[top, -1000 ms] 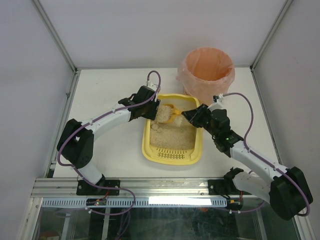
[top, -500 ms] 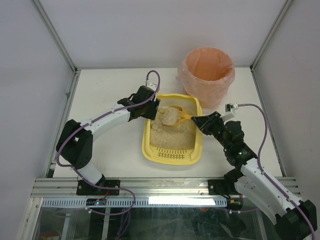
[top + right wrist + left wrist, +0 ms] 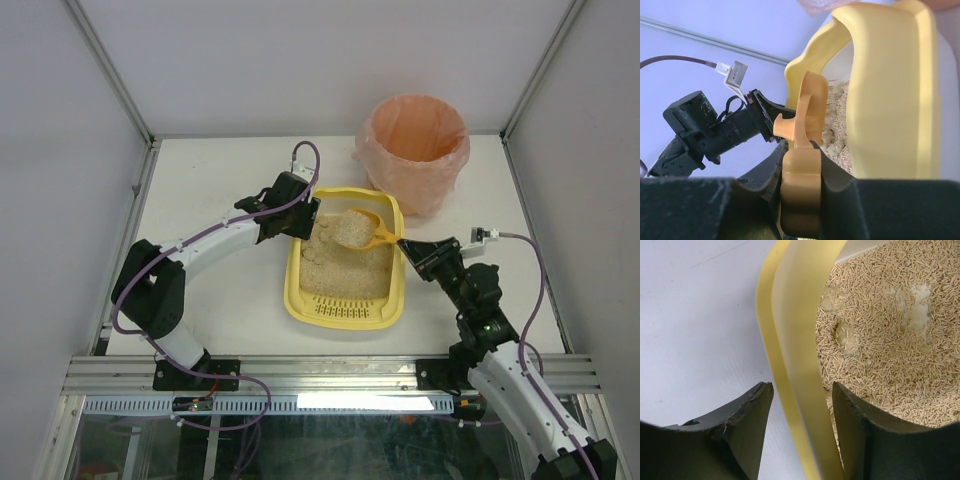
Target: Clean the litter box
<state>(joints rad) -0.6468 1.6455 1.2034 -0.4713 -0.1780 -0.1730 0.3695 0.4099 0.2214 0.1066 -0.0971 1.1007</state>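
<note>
Your shallow, pale-yellow plastic litter box (image 3: 345, 312) lies in the middle of the flat white table (image 3: 215, 185). Its slotted end is nearest the arms. Beige, sandy litter (image 3: 345, 275) covers its floor. The left wrist view shows two round lumps (image 3: 846, 336) in the litter close to the left wall, and a pale, thin patch (image 3: 917, 292) further in.

Your right claw (image 3: 404, 243) is squeezed tight on the handle of the small orange plastic scoop (image 3: 372, 232). The scoop's head sits over the far end of the box with a clump (image 3: 350, 228) of litter on it. The handle crosses the right rim.

Your left claw (image 3: 306, 226) is at the far left corner of the box. One finger (image 3: 747, 425) is outside over the table and the other is inside over the litter, with the yellow rim running between them. The fingers stand partly apart. You cannot tell if they press on the rim.

Just behind the far right corner stands the round bin (image 3: 415, 140) lined with a pink-orange plastic bag. It is close to the scoop.

Plain white walls (image 3: 300, 60) close the table in on the left, back and right. Bare table shows to the left of the box and behind it. The right arm (image 3: 500, 340) takes up the room on the right. A silver metal rail (image 3: 300, 375) runs along the near edge.

A small white tag (image 3: 487, 236) sits by the right wrist; it is too small to read.
</note>
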